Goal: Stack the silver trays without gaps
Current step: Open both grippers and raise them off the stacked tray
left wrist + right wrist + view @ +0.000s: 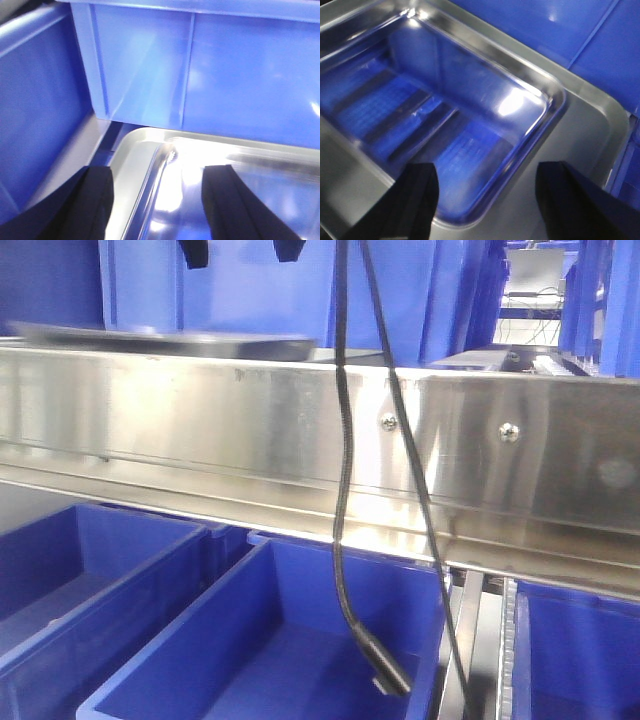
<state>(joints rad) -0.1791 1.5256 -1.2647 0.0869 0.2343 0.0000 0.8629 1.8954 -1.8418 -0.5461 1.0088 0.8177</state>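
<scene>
Left gripper point(159, 175): fingers are spread wide and nothing is held. A rounded tray corner point(142, 145) is seen just below, its rim lying between the two fingers; contact cannot be told.

Right gripper point(487, 172): fingers are likewise set wide apart, nothing gripped, above a silver tray point(555, 87) whose polished floor reflects blue. Whether this is the same tray cannot be told.

A blue bin wall point(225, 65) is recorded directly behind the tray corner.

Only the front view shows the following. Open blue bins point(270, 640) are noted nearest, low in the picture. A black cable point(345, 540) hangs in front of a long steel rail point(250, 430) with screw heads point(388, 422). Above and behind the rail a blurred tray edge point(160, 340) is seen at left, and blue walls are seen beyond it.
</scene>
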